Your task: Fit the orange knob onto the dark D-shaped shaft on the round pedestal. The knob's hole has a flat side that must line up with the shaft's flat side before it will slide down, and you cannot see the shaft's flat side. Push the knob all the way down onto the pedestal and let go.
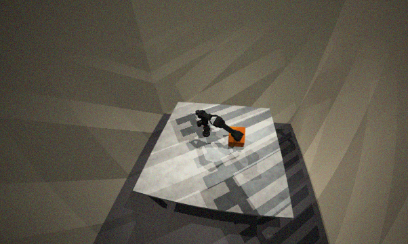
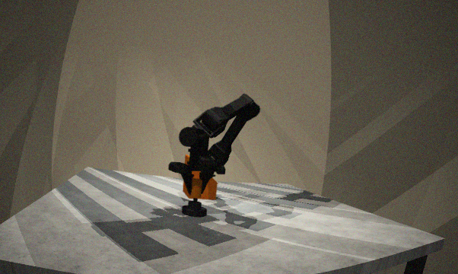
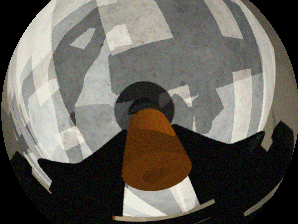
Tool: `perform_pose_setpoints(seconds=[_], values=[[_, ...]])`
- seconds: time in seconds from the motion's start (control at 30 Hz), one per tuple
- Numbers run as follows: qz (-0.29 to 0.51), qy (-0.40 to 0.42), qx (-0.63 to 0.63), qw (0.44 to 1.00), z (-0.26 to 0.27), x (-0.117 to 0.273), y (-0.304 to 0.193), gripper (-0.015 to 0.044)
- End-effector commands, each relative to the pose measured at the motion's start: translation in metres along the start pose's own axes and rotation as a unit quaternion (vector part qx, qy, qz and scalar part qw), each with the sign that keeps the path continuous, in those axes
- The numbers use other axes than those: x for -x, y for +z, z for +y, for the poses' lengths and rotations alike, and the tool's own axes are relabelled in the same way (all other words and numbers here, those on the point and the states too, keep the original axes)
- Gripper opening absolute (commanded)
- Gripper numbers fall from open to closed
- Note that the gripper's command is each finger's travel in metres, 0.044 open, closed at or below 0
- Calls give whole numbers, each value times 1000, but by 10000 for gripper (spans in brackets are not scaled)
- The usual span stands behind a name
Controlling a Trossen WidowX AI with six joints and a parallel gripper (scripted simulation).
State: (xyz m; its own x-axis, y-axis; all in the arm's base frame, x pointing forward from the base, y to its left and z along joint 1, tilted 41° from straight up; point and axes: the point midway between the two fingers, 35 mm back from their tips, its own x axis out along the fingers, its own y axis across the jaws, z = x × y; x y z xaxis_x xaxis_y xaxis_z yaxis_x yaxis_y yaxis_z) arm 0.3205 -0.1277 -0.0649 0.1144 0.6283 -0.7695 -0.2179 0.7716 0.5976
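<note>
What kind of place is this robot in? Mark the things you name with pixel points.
Maybe a robot practice room: a black robot arm (image 1: 219,122) (image 2: 233,129) on a grey stone-like table (image 1: 170,169) (image 2: 309,240), and a round black pedestal (image 2: 194,209) (image 3: 122,107) for fitting a knob.

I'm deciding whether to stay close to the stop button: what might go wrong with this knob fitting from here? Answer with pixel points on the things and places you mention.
The orange knob (image 2: 196,186) (image 3: 156,150), clamped in the jaws (image 2: 196,188), sits above the round pedestal (image 2: 194,209) (image 3: 123,107) with a short gap below it. If its flat side is misaligned, pressing down could jam it on the dark shaft (image 2: 195,200).

It hides much of the shaft from the wrist view, so a small sideways offset might go unnoticed.

Opening the jaws at this height might leave it unseated or tipping.
</note>
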Motion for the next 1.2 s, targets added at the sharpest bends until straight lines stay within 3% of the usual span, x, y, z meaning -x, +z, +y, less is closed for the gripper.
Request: perform_pose_setpoints(seconds=[0.0, 1.17], values=[[-1, 2, 2, 1000, 1, -1, -1, 0], [-1, 2, 2, 1000, 0, -1, 1, 0]])
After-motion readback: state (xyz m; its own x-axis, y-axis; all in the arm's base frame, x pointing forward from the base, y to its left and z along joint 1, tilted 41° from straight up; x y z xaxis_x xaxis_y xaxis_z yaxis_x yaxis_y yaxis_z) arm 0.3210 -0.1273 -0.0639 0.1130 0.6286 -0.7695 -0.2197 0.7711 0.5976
